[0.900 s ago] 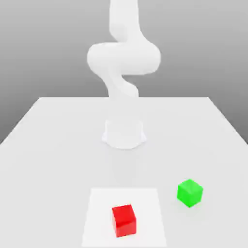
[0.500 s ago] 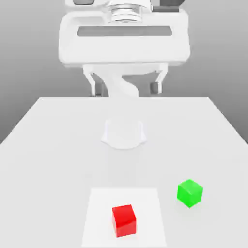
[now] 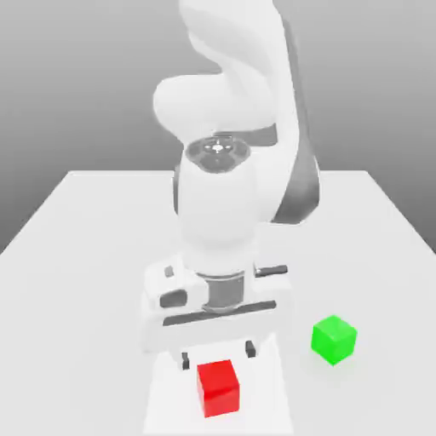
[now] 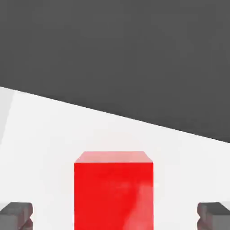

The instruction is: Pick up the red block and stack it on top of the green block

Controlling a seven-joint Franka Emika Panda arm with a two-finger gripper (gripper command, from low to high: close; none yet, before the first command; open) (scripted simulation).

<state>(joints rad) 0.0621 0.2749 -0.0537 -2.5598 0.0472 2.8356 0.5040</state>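
The red block point(image 3: 218, 387) sits near the front of the white table, on a paler square patch point(image 3: 163, 400). My gripper point(image 3: 218, 353) hangs low just behind and above it, open, its two dark fingertips point(image 3: 185, 360) spread wider than the cube. In the hand view the red block point(image 4: 113, 188) lies between the fingertips point(image 4: 15, 214), with a clear gap on both sides and nothing held. The green block point(image 3: 333, 339) stands on the table towards the exterior view's right of the red one, apart from it and from the hand.
The white arm point(image 3: 230, 196) rises over the middle of the table point(image 3: 77, 255). The table's far edge meets a dark grey background in the hand view.
The hand has dropped from high above the table's middle down to just over the red block. Neither block has moved.
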